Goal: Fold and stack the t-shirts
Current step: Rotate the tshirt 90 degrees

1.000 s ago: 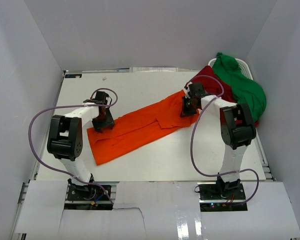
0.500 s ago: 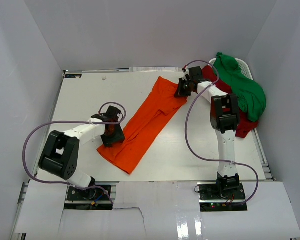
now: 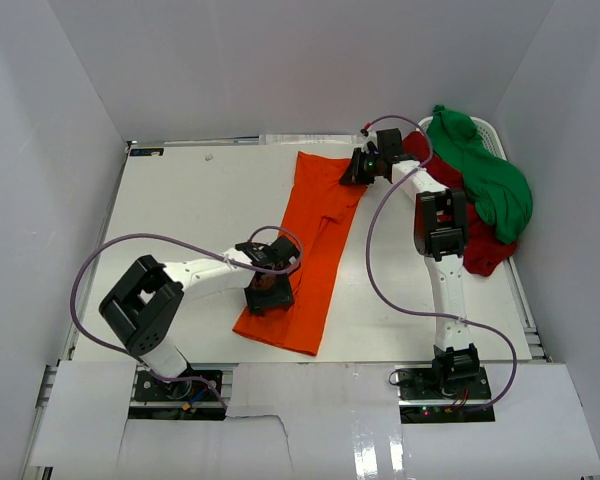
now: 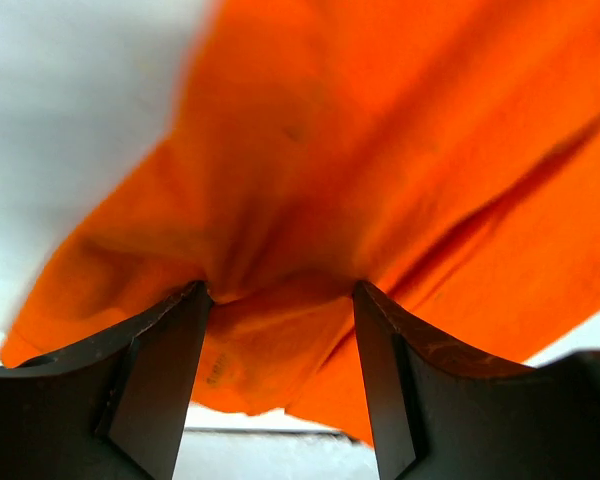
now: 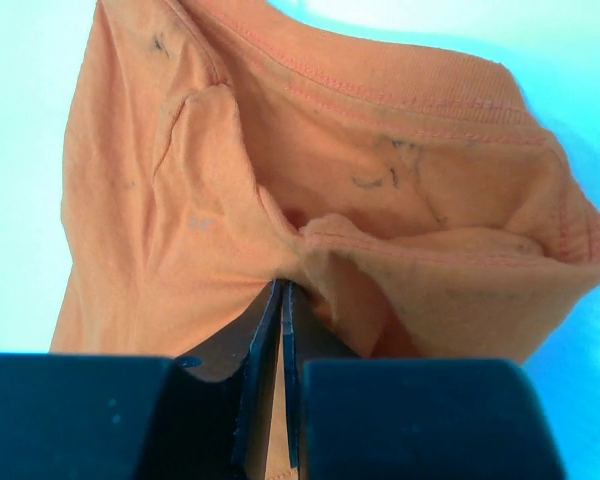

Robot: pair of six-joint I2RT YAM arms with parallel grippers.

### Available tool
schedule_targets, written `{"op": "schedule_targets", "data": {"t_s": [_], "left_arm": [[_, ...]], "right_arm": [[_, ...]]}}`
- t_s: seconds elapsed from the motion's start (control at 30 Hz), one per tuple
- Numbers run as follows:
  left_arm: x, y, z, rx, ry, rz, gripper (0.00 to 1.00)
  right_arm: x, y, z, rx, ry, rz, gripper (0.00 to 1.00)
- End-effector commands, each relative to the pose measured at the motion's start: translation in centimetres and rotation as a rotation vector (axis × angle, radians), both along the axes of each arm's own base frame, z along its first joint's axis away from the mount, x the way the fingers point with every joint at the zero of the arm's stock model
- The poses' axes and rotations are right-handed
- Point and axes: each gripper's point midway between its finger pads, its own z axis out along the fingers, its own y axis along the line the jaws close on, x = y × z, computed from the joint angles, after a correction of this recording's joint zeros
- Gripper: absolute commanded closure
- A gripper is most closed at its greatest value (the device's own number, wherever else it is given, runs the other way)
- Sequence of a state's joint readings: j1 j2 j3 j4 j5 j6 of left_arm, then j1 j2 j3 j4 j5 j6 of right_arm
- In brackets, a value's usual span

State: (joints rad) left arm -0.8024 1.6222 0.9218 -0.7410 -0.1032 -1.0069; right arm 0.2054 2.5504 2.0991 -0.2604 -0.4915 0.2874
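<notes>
Cloth of the orange t-shirt (image 3: 318,225) lies in one long strip on the bench (image 3: 190,200). Its long axis runs from the right end effector (image 3: 358,168) at the far end to the left end effector (image 3: 268,293) at the near end. The right end effector is pinched tight on a fold by the collar seam. The left end effector stands wide, puckered cloth between its fingers (image 4: 170,370) but apparently not clamped. Bare bench lies left of both, likely enough room to spread the shirt. The red t-shirt (image 3: 485,252) and green t-shirt (image 3: 485,180) sit heaped right of the right end effector, over a white basket (image 3: 488,128). White walls (image 3: 60,150) stand close around.
</notes>
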Motion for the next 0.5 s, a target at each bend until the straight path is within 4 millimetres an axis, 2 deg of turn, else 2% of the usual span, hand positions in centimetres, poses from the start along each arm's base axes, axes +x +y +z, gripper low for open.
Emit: {"op": "schedule_targets", "data": {"t_s": [0.0, 0.07, 0.23, 0.33, 0.47], "left_arm": [[-7.2, -1.1, -3.2, 0.004, 0.285, 0.080, 0.29], [-7.8, -1.3, -3.0, -0.009, 0.300, 0.120, 0.28], [-7.8, -2.1, -1.1, -0.089, 0.241, 0.206, 0.27], [-8.2, -3.4, 0.0, -0.133, 0.210, 0.175, 0.27], [-9.0, -4.8, 0.0, -0.122, 0.198, 0.124, 0.27]], "right_arm": [[1.1, -1.7, -3.5, -0.038, 0.028, -0.056, 0.89], [1.3, -1.8, -3.8, -0.038, 0.032, -0.065, 0.89], [1.9, -2.4, -3.6, -0.018, 0.019, -0.078, 0.87], [2.2, -2.3, -3.2, -0.002, 0.008, -0.072, 0.87], [2.7, -2.1, -2.7, 0.007, -0.009, -0.071, 0.86]]}}
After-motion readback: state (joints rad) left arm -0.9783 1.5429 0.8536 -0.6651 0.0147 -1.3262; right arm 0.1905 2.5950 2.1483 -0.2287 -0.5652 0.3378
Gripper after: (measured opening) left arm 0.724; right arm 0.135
